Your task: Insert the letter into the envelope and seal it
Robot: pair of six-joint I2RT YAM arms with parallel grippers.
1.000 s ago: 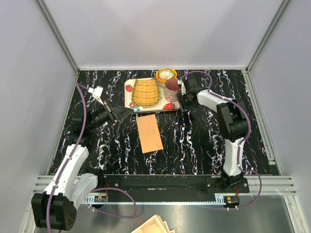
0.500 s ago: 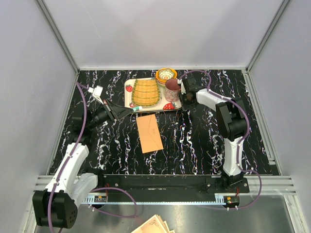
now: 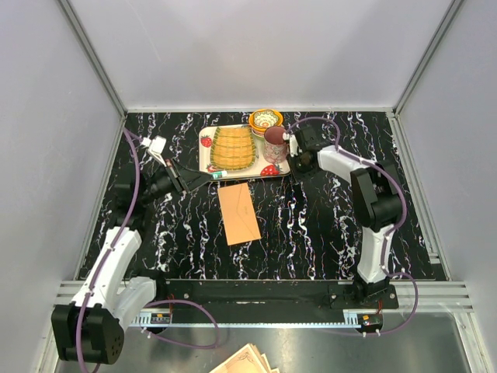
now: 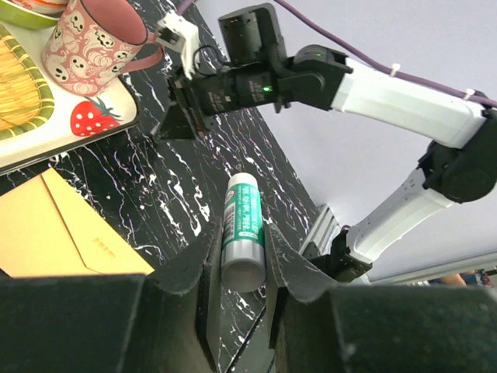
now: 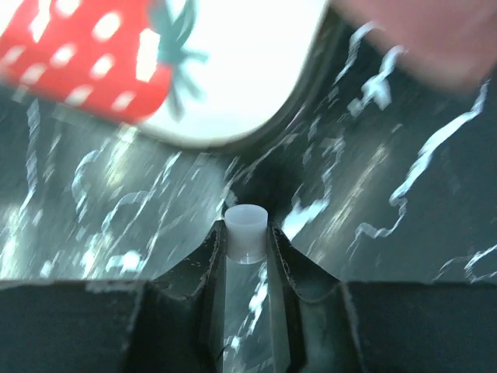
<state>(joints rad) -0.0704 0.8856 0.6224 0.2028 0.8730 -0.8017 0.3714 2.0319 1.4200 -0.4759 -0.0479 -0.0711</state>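
The orange-tan envelope [image 3: 239, 212] lies flat on the black marbled table just in front of the tray, and also shows in the left wrist view [image 4: 62, 229]. The letter is not in view. My left gripper [image 3: 213, 178] is shut on a green-and-white glue stick [image 4: 243, 233] and holds it above the table near the envelope's far end. My right gripper [image 3: 298, 162] is shut on a small white cap [image 5: 246, 231], low over the table at the tray's right front corner.
A strawberry-print tray [image 3: 203, 155] at the back holds a yellow striped mat [image 3: 232, 147] and a pink mug [image 3: 275, 143]. A patterned bowl [image 3: 265, 120] stands on it, at the back. An ornate-edged paper stack [image 3: 245, 361] lies below the rail at the near edge.
My right gripper has just closed on the cap at the tray's right front corner. The left gripper and the envelope have hardly moved.
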